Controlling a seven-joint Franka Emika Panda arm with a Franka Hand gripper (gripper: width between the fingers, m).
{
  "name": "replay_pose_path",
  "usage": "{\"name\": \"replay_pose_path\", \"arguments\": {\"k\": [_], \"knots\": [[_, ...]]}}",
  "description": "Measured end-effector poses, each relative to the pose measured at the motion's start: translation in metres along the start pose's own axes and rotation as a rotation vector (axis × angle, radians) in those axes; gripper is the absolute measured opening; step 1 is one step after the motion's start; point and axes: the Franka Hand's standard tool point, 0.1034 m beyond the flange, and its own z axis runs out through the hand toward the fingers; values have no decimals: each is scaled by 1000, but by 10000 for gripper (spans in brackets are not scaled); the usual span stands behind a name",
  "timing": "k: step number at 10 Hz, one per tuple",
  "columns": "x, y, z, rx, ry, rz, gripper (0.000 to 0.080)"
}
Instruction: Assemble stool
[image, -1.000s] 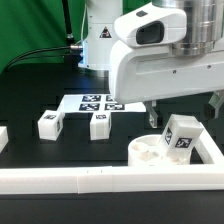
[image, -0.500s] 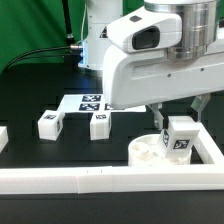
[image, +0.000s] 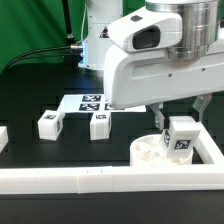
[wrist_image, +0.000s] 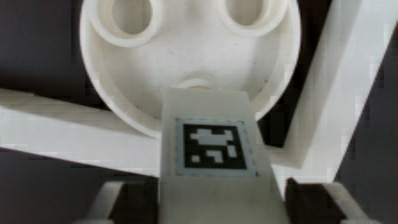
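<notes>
Since a second ago the gripper has closed on its load, and over the last half-second nothing stirs. The gripper (image: 180, 118) is clamped on a white blocky plastic leg (image: 181, 138) (wrist_image: 214, 140), its fingers pressed to the leg's two sides and the black-and-white tag facing out. That leg stands in the thick round white plastic seat disc (image: 147, 151) (wrist_image: 187, 62) at four o'clock in the exterior view. At nine o'clock a second white leg (image: 49, 124) and a third white leg (image: 99, 124) stand apart on the black table (image: 25, 100), with the marker board (image: 93, 101) just beyond them toward twelve. A long white border rail (image: 60, 180) runs along six o'clock.
</notes>
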Motion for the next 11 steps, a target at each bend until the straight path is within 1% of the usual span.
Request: {"name": "replay_pose_path", "arguments": {"k": [1,2,3,5,6,11], "knots": [[-3,-1,0,22,33,101,341],[-6,-2,0,38,66,224,342],[-6,-6,1,46,99,374,343],[-2,-14,1,75,122,635,343],[-2,-15,1,79,119,720,343],[-3,-13,0,97,106,1017,343]]}}
